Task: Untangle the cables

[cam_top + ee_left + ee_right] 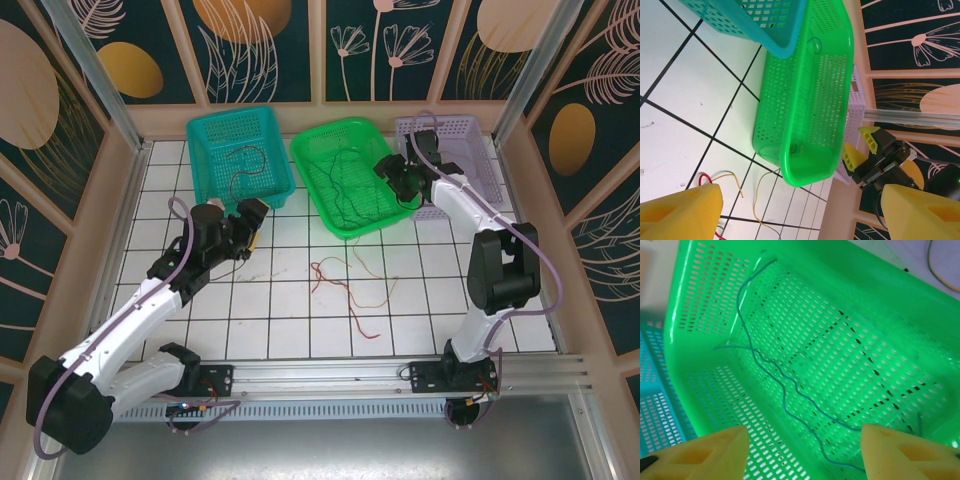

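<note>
white tiles with dark grout lines are covering the table (150, 160), and dark wall panels (260, 40) painted with pale flowers are enclosing it on three sides. three baskets are sitting in a row across the upper part of the top view: a teal basket (235, 113) left of centre, a green basket (330, 132) in the middle just beside it, and a lavender basket (465, 125) to the right.

the red and tan cables (345, 285) are lying loose and crossed over each other on the bare tiles in the centre of the frame, well apart from both arms; the left wrist view is catching their ends in its lower left (732, 176). a dark cable (245, 165) is curling inside the teal basket. a green cable (785, 385) is snaking across the perforated floor of the green basket. a thin yellow cable (937, 270) is curving over a pale surface at the upper right of the right wrist view.

the left gripper (252, 222) is hovering just below the teal basket, its yellow fingers (680, 212) spread wide and pinching nothing. the right gripper (385, 168) is hanging over the right edge of the green basket, its fingers (715, 450) also parted, with the green cable lying on the basket floor below the gap.
</note>
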Tool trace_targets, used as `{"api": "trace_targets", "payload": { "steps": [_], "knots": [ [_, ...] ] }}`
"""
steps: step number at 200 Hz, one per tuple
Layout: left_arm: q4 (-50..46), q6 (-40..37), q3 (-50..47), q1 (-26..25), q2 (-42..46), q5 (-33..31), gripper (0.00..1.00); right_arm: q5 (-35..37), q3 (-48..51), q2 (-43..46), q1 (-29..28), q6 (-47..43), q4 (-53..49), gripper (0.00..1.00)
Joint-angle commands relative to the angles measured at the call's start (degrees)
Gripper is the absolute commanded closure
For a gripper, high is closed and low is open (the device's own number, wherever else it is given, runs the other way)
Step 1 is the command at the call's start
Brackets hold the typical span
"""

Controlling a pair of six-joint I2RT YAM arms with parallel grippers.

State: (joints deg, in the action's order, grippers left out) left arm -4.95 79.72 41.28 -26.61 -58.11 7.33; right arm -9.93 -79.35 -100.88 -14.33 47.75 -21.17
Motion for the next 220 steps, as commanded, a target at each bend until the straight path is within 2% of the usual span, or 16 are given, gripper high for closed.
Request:
{"api": "trace_targets", "payload": {
  "steps": [1, 36, 60, 82, 96, 121, 163, 179, 197, 220],
  "knots": [
    [0.4, -1.8, 1.5, 0.2, 0.1, 0.8, 0.18, 3.1, -1.2, 2.6, 0.0, -3.8, -2.0, 0.4],
    [-4.0, -3.4, 1.0, 0.2, -0.8, 2.7, 0.2, 5.5, 3.3, 12.5, -2.9, -11.2, 3.6, 0.42],
    [-6.4, -6.0, -0.6, -0.3, -2.3, 4.2, 0.25, 6.0, 11.8, 21.5, -7.9, -16.7, 5.4, 0.43],
    [-6.9, -7.9, -2.7, -1.2, -3.3, 5.6, 0.33, 9.3, 20.9, 29.1, -14.6, -18.5, 0.3, 0.43],
    [-7.0, -8.7, -3.2, -2.9, -4.4, 6.1, 0.37, 10.0, 26.1, 32.2, -18.6, -15.6, -4.0, 0.43],
    [-6.6, -8.2, -3.1, -7.2, -7.8, 5.7, 0.38, 6.7, 35.5, 36.5, -22.4, -6.8, -6.2, 0.44],
    [-2.3, -7.5, -3.1, -13.4, -15.3, 5.8, 0.4, 7.9, 45.2, 42.6, -21.0, 5.6, -7.7, 0.43],
    [-1.4, -10.5, -2.9, -15.8, -18.7, 5.7, 0.49, 5.6, 48.1, 44.2, -19.4, 9.9, -6.0, 0.43],
    [0.2, -14.0, -2.8, -18.2, -22.0, 6.6, 0.56, 3.6, 50.0, 44.8, -20.2, 12.9, -2.4, 0.47],
    [1.5, -18.6, -1.5, -21.3, -24.8, 7.0, 0.57, 4.7, 48.6, 43.2, -23.0, 11.8, -2.8, 0.51]
  ]
}}
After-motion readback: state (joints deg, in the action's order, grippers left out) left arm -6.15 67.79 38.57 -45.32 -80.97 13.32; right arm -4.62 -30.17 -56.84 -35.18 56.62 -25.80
